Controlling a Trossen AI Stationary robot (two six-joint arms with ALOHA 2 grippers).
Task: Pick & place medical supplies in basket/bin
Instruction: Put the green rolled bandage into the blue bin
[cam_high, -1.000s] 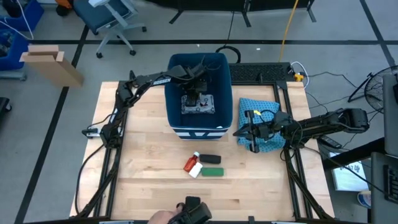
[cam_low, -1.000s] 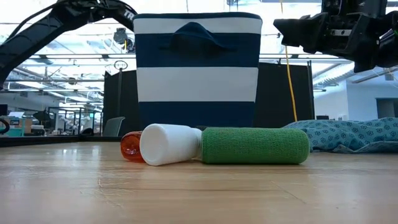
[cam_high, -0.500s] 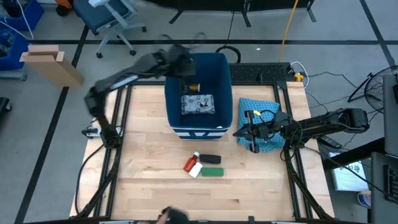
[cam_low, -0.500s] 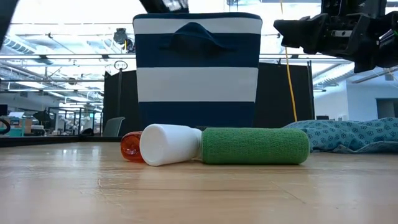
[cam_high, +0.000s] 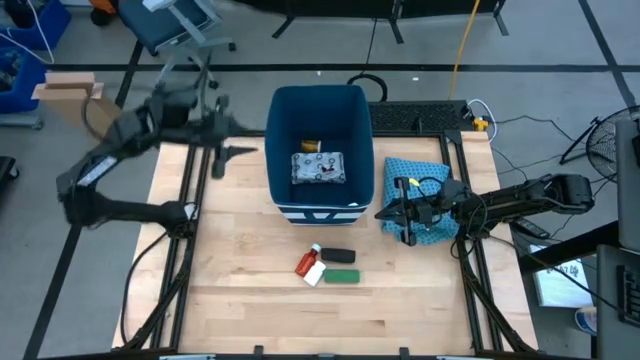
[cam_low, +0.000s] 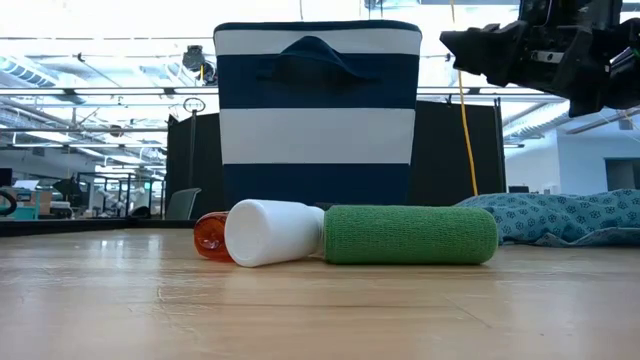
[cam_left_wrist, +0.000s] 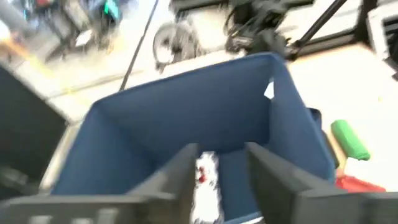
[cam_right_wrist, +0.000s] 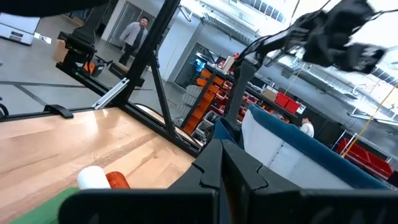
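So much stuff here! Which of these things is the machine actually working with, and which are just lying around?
Part of the job:
- blue bin, holding a white packet and an orange pill bottle
- red bottle, black oblong and green oblong, on the table

Just lying about:
- blue patterned cloth
- keyboard behind the table
- cardboard box on the floor

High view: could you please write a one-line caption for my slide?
Left gripper beside the blue bin holding a white packet; red bottle and two oblongs remain on the table.
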